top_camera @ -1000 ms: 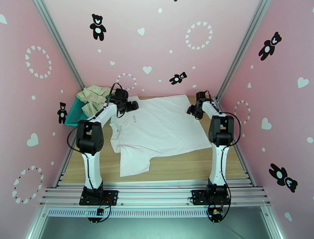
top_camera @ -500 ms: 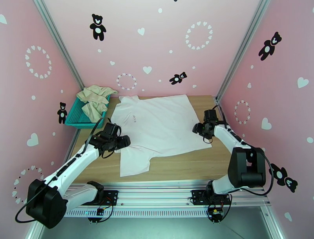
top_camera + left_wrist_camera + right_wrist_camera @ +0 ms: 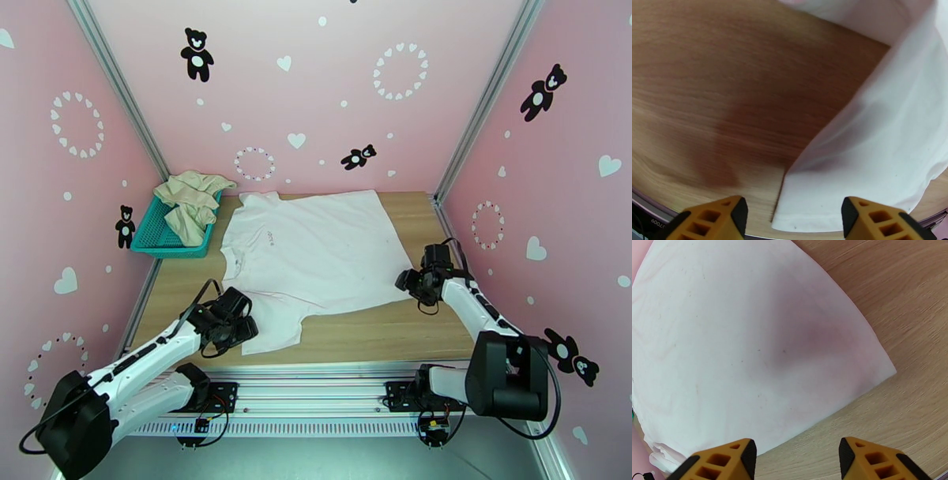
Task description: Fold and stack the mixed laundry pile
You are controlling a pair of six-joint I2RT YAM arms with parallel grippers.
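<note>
The white T-shirt (image 3: 316,249) lies spread flat on the wooden table, with a tiny dark chest mark near its left side. My left gripper (image 3: 246,325) hovers open at the shirt's near-left sleeve; in the left wrist view the sleeve's corner (image 3: 877,150) lies just ahead of the orange fingertips (image 3: 723,217). My right gripper (image 3: 406,281) stands open at the shirt's near-right hem corner (image 3: 762,350), nothing between its fingers (image 3: 869,457). The cream-beige garment (image 3: 188,201) lies bunched in the basket at the far left.
A teal mesh basket (image 3: 158,237) sits at the table's far-left corner against the pink wall. Bare wood (image 3: 371,331) runs along the near edge in front of the shirt. Aluminium rails (image 3: 316,383) border the front.
Both arms have swung from the shirt's far corners toward the near side. The left gripper now sits by the near-left sleeve, the right by the near-right hem corner. The shirt lies as it did before.
</note>
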